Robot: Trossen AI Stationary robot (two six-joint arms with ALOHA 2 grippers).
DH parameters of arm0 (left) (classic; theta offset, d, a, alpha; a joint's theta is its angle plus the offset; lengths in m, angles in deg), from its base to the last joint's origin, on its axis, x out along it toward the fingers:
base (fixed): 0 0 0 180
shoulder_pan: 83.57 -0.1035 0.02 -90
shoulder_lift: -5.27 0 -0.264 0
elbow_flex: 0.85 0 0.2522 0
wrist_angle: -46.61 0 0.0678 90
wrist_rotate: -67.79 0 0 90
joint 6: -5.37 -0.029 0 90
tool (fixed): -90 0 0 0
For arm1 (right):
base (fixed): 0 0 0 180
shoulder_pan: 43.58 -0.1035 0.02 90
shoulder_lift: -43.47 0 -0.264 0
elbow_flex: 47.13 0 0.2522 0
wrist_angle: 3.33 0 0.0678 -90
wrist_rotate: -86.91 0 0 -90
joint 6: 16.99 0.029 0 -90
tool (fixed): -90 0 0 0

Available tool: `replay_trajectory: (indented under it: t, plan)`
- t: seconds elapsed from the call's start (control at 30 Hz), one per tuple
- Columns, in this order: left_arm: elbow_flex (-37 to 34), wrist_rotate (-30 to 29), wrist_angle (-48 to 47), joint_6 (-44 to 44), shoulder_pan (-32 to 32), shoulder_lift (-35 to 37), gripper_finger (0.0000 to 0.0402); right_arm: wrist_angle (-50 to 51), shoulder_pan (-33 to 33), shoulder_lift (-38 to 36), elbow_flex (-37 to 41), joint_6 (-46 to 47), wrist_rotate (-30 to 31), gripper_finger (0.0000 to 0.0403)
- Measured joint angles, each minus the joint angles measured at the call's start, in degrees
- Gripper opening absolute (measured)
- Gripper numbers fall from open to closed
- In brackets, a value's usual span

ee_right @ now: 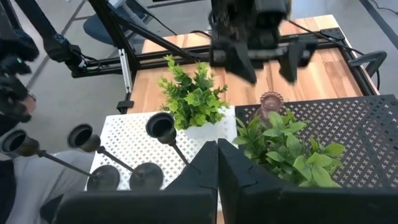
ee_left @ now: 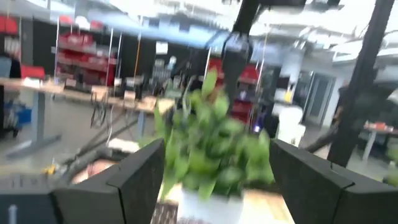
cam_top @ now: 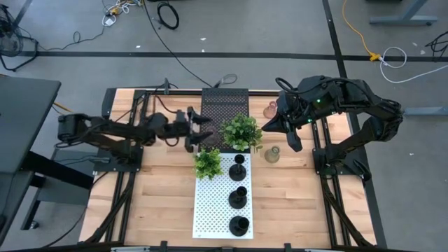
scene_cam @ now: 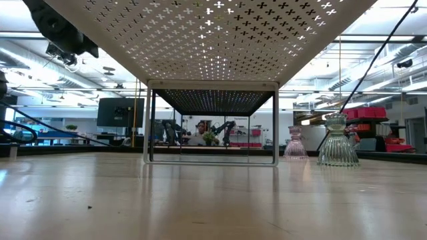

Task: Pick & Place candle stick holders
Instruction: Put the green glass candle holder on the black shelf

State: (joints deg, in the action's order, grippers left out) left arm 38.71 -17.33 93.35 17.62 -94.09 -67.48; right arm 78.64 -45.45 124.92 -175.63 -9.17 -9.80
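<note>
A wooden desk (cam_top: 294, 203) filled the middle of the picture. A white tray with holes (cam_top: 210, 210) lay low in the middle, and a black tray with holes (cam_top: 224, 105) sat above it. Two green leafy plants (cam_top: 241, 131) (cam_top: 208, 162) stood where the trays met. Cables (cam_top: 168, 14) lay on the grey floor up top.

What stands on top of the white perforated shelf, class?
On the white perforated shelf stand three black candle stick holders in a row and a small potted plant. Its leaves cover the pot; nothing below the shelf shows from above.
</note>
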Motion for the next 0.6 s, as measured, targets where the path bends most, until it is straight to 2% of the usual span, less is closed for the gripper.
replay_trajectory:
  t: [0.13,0.23,0.4,0.6]
  plan:
    - [0.0,0.0,0.3,0.6,0.0,5.5,0.0289,1.1,-0.4,-0.2,3.0,-0.1,2.1,0.0]
    - [0.0,0.0,0.2,0.7,0.3,9.0,0.0289,3.5,-0.6,-0.3,8.4,0.3,3.8,0.0]
    - [0.0,0.0,-0.1,0.7,0.8,13.0,0.0289,5.2,-1.2,-1.9,20.9,3.3,7.9,0.0]
    - [0.0,0.0,-3.2,0.7,0.9,14.9,0.0289,-0.2,-3.2,-5.9,37.2,8.8,9.8,0.0]
